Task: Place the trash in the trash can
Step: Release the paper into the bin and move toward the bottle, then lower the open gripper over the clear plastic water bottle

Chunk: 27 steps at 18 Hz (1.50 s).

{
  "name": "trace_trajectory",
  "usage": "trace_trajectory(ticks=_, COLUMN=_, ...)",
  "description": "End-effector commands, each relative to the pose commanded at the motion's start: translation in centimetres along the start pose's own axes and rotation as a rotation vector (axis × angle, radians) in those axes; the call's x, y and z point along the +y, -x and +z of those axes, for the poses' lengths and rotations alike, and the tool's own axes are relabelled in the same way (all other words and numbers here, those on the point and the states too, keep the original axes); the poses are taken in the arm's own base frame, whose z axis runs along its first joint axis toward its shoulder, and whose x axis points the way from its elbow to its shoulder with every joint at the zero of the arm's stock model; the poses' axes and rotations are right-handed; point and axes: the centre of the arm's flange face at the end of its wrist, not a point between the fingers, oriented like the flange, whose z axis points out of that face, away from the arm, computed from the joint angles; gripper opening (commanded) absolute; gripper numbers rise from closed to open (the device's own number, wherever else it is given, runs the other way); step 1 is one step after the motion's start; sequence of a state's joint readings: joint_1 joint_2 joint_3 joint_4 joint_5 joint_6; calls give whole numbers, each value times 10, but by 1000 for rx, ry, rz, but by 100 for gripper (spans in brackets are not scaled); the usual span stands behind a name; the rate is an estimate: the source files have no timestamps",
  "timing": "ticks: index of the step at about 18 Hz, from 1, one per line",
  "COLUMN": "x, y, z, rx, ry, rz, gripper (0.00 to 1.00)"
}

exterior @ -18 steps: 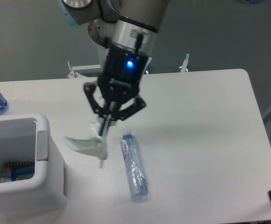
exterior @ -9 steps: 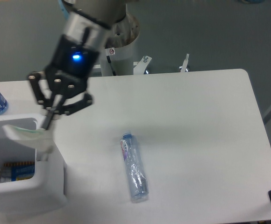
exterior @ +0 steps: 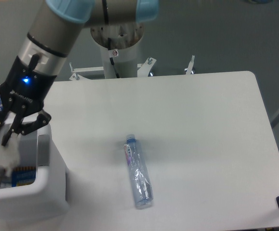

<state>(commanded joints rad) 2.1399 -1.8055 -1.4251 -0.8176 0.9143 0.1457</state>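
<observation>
Hovering over the boxy white plastic trash can (exterior: pixel 53 187) at the tabletop's (exterior: pixel 202 144) left edge, the end effector (exterior: pixel 0 137) had its fingers parted | crumpled white wrapper (exterior: pixel 2 155) just below the fingertips, inside the can's opening; whether touching, unclear | long clear crushed plastic bottle (exterior: pixel 138 172) lay mid-tabletop, well apart from the can.

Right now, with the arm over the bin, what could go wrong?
1. The white wrapper hangs blurred below the end effector, close to the trash can rim. Released off-centre, it might catch on the rim or land outside.
2. The end effector's fingers sit just above the opening, so lowering further may clip the rim.
3. The crushed bottle lies loose on the table. A round body could roll when next grasped.
</observation>
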Motion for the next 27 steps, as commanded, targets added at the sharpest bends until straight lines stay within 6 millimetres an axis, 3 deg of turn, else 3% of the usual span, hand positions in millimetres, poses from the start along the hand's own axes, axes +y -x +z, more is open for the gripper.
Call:
trace_trajectory(ticks=6, x=-11, y=7, z=-11, rx=-23, ry=-23, rz=0, gripper=100)
trace_trajectory(ticks=9, x=-35, y=41, z=-5, rx=-102, ry=-40, rz=-26, gripper=100)
trace_trajectory(ticks=12, x=-39, y=75, z=-6, rx=-285, ry=-26, rz=-60, gripper=100)
trace_trajectory(ticks=15, x=-33, y=111, z=-20, rx=-436, ry=-6, rz=-83, gripper=100)
trace_trajectory(ticks=18, x=-22, y=152, z=-25, rx=-478, ry=14, rz=-130, gripper=100)
trace_trajectory(ticks=22, x=-2, y=200, z=5, rx=-480, ry=87, rz=-122, gripper=100)
trace_trajectory(ticks=27, x=37, y=241, z=34, rx=-470, ry=184, rz=-155, gripper=99)
